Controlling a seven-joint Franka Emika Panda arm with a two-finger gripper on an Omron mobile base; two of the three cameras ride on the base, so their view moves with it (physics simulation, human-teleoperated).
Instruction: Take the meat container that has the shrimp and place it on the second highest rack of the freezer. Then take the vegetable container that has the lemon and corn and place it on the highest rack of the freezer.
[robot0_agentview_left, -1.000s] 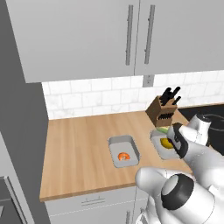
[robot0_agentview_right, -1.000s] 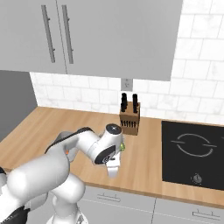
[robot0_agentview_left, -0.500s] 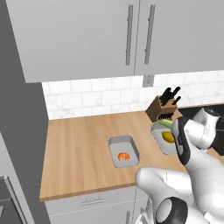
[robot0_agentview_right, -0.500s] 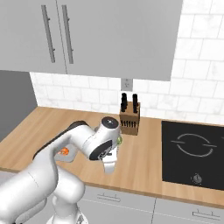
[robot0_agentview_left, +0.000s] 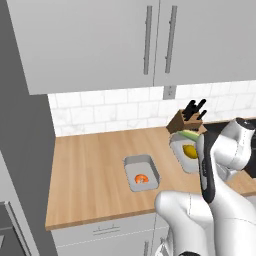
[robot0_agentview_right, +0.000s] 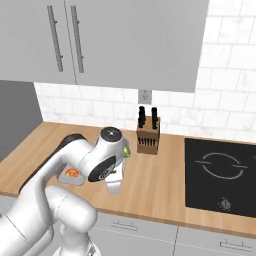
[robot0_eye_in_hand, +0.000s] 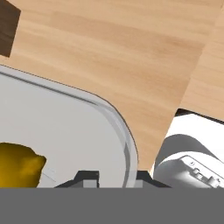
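The vegetable container (robot0_agentview_left: 186, 151) is a grey tray holding a yellow lemon (robot0_agentview_left: 190, 150) and something green, held above the wood counter by the knife block. My arm covers its right side. In the hand view my gripper (robot0_eye_in_hand: 116, 176) straddles the tray's rounded rim (robot0_eye_in_hand: 119, 124), one fingertip inside and one outside, jaws close on it; the lemon (robot0_eye_in_hand: 17, 168) lies inside at the left. A bit of green (robot0_agentview_right: 126, 150) peeks from behind my wrist in the right base view. The shrimp container (robot0_agentview_left: 141, 173), with an orange shrimp (robot0_agentview_left: 142, 179), stands apart to the left; its edge (robot0_agentview_right: 71, 173) shows behind my arm.
A knife block (robot0_agentview_left: 187, 120) (robot0_agentview_right: 148, 137) stands against the tiled wall just behind the trays. The black cooktop (robot0_agentview_right: 220, 172) lies to the right. Upper cabinets (robot0_agentview_left: 150, 40) hang overhead. A tall grey appliance side (robot0_agentview_left: 20, 150) bounds the counter's left end.
My arm has swung: the wrist and forearm have moved right and up over the vegetable container. The vegetable tray has been lifted; the shrimp tray stays about where it was.
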